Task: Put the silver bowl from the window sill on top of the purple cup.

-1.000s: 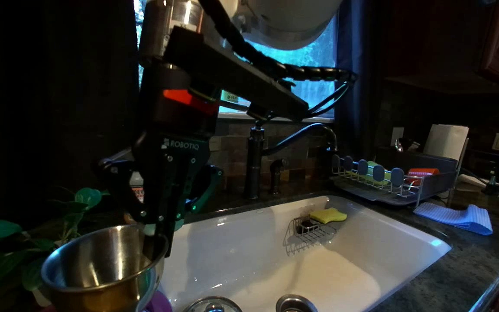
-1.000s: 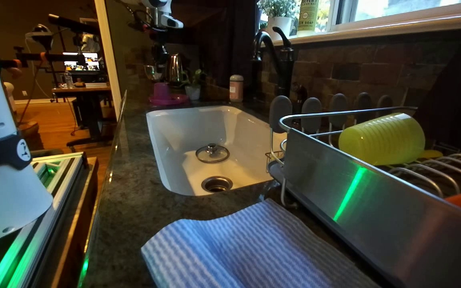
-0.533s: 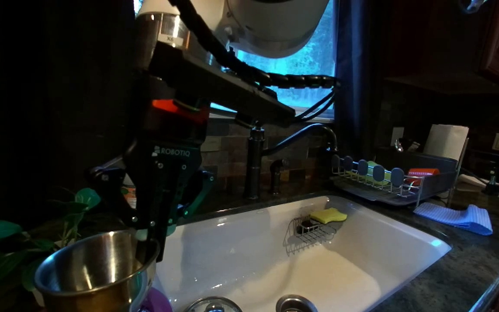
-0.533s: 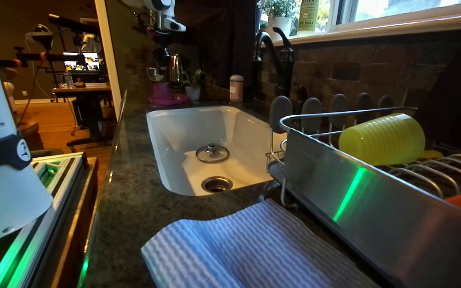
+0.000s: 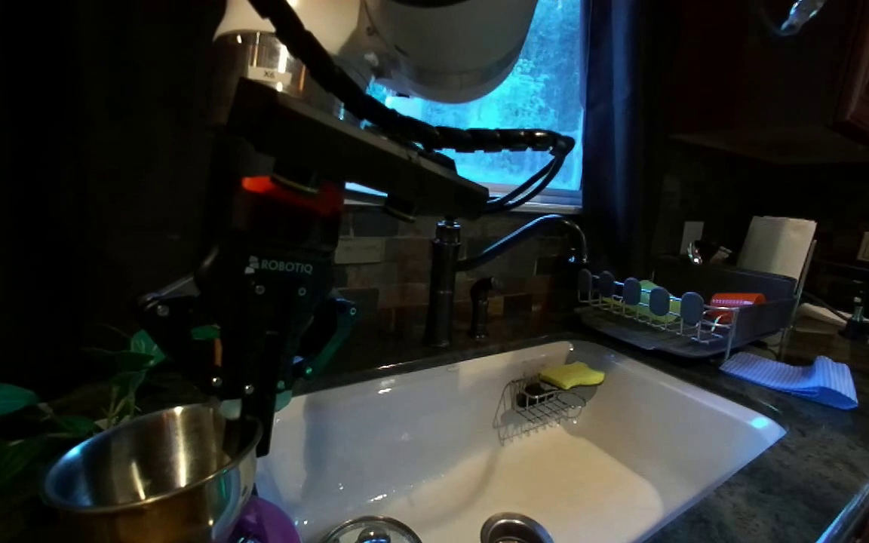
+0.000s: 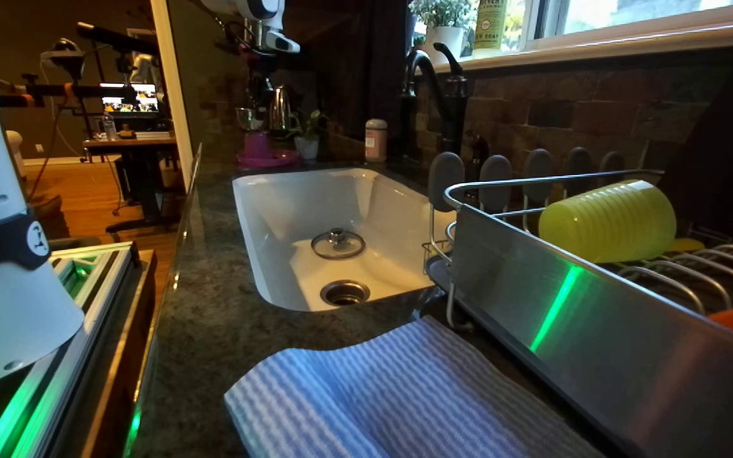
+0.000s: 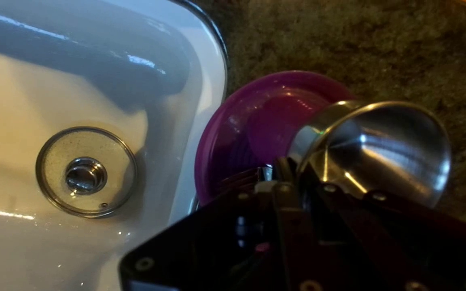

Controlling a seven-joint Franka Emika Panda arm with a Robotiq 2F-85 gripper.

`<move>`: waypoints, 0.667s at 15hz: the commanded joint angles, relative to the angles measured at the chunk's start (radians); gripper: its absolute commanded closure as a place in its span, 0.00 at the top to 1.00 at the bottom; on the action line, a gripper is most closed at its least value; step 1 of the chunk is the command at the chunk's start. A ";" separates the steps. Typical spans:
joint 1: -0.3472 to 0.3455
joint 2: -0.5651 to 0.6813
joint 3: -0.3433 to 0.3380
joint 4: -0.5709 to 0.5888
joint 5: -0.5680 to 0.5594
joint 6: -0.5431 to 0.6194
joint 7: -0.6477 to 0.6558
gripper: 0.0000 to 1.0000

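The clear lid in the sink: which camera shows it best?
The wrist view: it shows the whole lid, large and from above. In an exterior view the lid is whole but small; in an exterior view the picture's bottom edge cuts the lid off.

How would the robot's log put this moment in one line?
jaws: shut on bowl, at its rim | lower, close by: purple cup | touching: cannot tell | release: not yet

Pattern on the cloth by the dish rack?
Blue and whitish stripes; the cloth shows best in an exterior view.
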 commanded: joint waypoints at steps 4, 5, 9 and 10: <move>0.024 0.049 -0.015 0.082 0.015 -0.080 0.005 0.02; 0.025 0.054 -0.016 0.090 0.016 -0.086 0.003 0.02; 0.030 0.074 -0.021 0.120 0.017 -0.107 0.003 0.02; 0.030 0.078 -0.022 0.125 0.019 -0.112 0.004 0.02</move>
